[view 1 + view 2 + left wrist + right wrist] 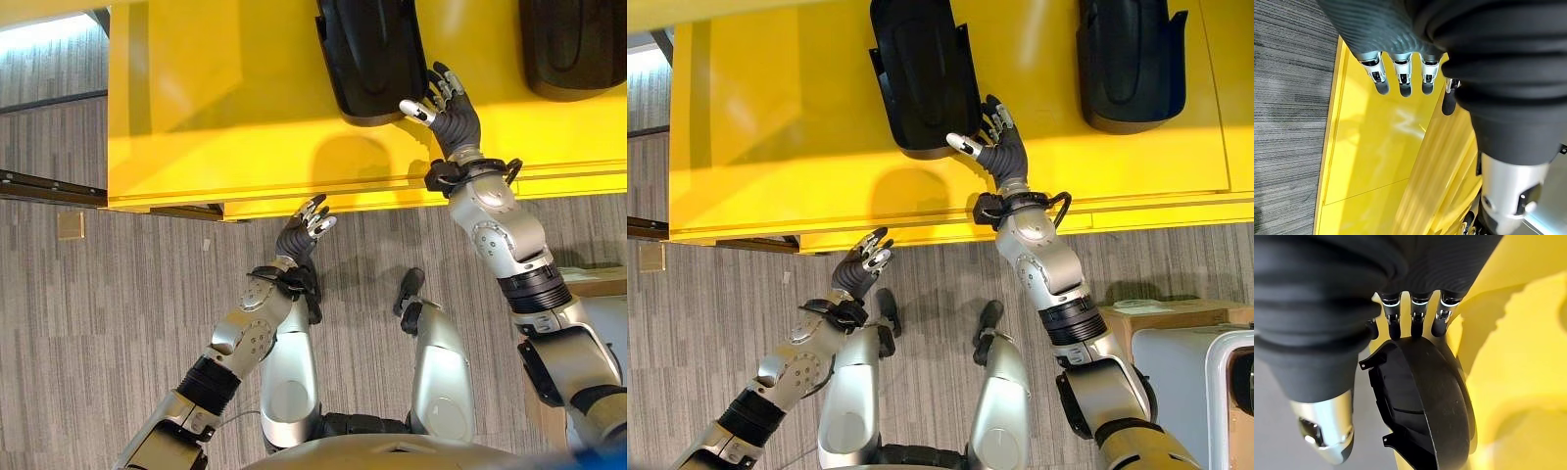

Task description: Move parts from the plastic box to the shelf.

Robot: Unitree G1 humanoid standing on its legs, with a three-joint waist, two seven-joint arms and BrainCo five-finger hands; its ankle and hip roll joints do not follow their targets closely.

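Two parts lie on the shelf [774, 147], one part [921, 73] left of the other part [1127, 64].

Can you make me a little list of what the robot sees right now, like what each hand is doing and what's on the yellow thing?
surface: yellow shelf, above a grey carpet floor
parts on it: two black parts, one by the right hand, another further to the right
right hand: over the shelf, at the near end of the first part, fingers relaxed, not curled round it
left hand: in front of the shelf's front edge, holding nothing, fingers relaxed
lower right corner: white container beside a cardboard box
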